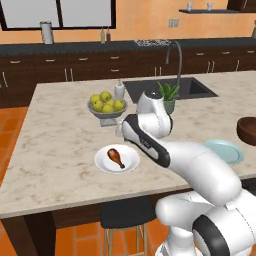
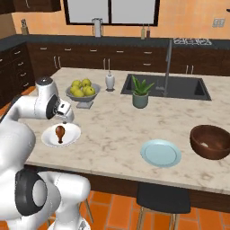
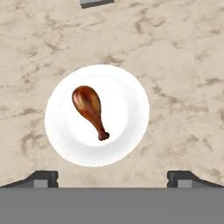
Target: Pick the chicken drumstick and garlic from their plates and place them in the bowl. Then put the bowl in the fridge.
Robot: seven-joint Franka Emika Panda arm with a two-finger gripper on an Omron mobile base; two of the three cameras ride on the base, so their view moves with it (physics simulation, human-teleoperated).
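Note:
The reddish-brown chicken drumstick (image 3: pixel 89 109) lies on the white plate (image 3: pixel 131 92), thick end away from me and bone end nearer. My gripper (image 3: pixel 114 178) hovers above the plate's near rim, open, its fingertips (image 3: pixel 41 178) wide apart with nothing between them. In the right base view the gripper (image 2: pixel 66 119) hangs just above the drumstick (image 2: pixel 59 133). The light blue plate (image 2: pixel 161 153) is bare. The dark brown bowl (image 2: pixel 211 142) stands at the counter's right end. A small pale spot low inside it may be the garlic; I cannot tell. The fridge is out of view.
A grey pedestal dish of yellow-green fruits (image 2: pixel 82 92) stands just behind the white plate. A white soap bottle (image 2: pixel 109 81), a potted plant (image 2: pixel 140 95), and the sink with its tall faucet (image 2: pixel 168 67) lie further back. A stool (image 1: pixel 125 214) stands under the counter's front edge.

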